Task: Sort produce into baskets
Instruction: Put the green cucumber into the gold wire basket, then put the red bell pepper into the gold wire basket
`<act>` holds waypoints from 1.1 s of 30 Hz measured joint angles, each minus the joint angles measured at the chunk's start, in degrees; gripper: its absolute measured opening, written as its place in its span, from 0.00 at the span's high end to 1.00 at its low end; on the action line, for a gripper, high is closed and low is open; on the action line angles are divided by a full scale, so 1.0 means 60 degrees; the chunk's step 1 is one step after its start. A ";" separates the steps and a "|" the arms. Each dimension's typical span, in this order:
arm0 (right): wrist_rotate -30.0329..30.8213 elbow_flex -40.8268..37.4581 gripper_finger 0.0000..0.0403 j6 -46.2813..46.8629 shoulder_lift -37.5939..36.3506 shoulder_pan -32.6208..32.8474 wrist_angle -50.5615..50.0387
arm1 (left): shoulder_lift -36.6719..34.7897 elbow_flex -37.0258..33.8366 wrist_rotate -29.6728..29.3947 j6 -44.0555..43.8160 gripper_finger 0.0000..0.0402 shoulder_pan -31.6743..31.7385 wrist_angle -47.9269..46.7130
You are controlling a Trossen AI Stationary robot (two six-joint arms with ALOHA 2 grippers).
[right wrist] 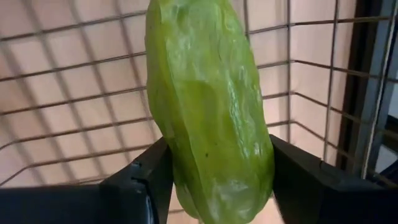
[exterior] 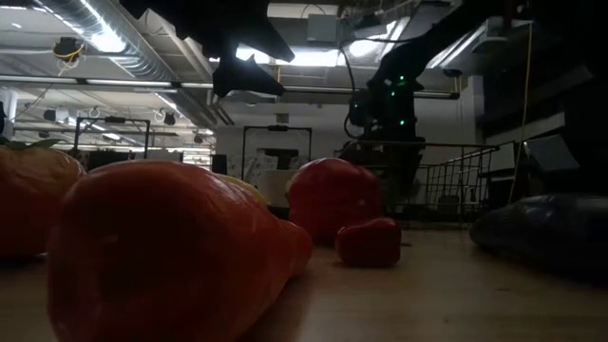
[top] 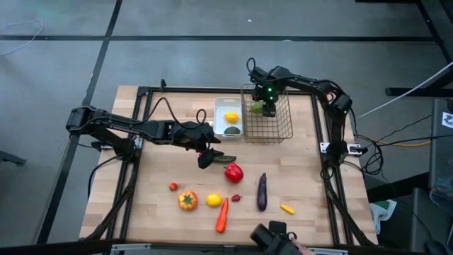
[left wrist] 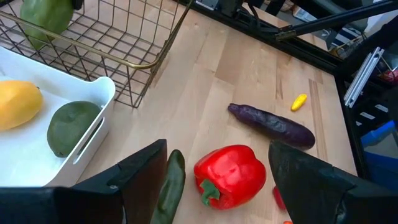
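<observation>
My right gripper (top: pixel 263 99) hangs over the wire-mesh basket (top: pixel 277 124) at the table's far side, shut on a light green vegetable (right wrist: pixel 208 118). My left gripper (left wrist: pixel 217 155) hovers open above the table's middle; below it lie a red pepper (left wrist: pixel 231 174) and a dark cucumber (left wrist: pixel 170 183), untouched. The white tray (top: pixel 221 120), left of the basket, holds a lemon (top: pixel 231 117) and a green fruit (top: pixel 232 130). On the wood near the front lie an eggplant (top: pixel 262 191), orange tomato (top: pixel 187 200), lemon (top: pixel 214 200), carrot (top: pixel 222 214) and small chillies. My right gripper pinches the green vegetable between its two fingers (right wrist: pixel 146 180), on two opposite sides of its body (right wrist: pixel 180 168). The fingers come from above, pointing down, and lie across it. It sticks out sideways from them inside the basket's walls; whether its lower end touches the basket floor I cannot tell.
Black frame rails (top: pixel 322 134) run along the table's left and right sides. A small yellow chilli (top: pixel 287 209) lies at the front right. Bare wood shows between the basket and the eggplant. The low camera (top: pixel 272 237) sits at the front edge.
</observation>
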 joint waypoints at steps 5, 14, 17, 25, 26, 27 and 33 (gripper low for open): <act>0.0150 0.0000 0.47 -0.0010 0.0264 0.0007 0.0131 | 0.0000 0.0000 0.0000 0.0000 0.31 0.0000 -0.0004; 0.0472 0.0000 0.47 0.0349 0.0354 0.0011 0.0061 | 0.0000 0.0000 0.0000 0.0000 0.31 0.0000 -0.0004; 0.0472 0.0000 0.47 0.0351 0.0354 0.0011 0.0057 | 0.0000 0.0000 0.0000 0.0000 0.31 0.0000 -0.0004; 0.0724 0.0000 0.29 0.0367 0.0354 0.0011 0.0131 | 0.0000 0.0000 0.0003 0.0000 0.31 0.0000 -0.0004; 0.0724 0.0000 0.26 0.0371 0.0354 0.0011 0.0134 | 0.0000 0.0000 0.0001 0.0000 0.31 0.0000 -0.0004; 0.0724 0.0000 0.24 0.0374 0.0354 0.0011 0.0134 | 0.0000 0.0000 0.0000 0.0000 0.31 0.0000 -0.0004; 0.0724 0.0000 0.15 0.0374 0.0354 0.0011 0.0118 | 0.0000 0.0000 0.0005 -0.0084 0.31 0.0000 -0.0080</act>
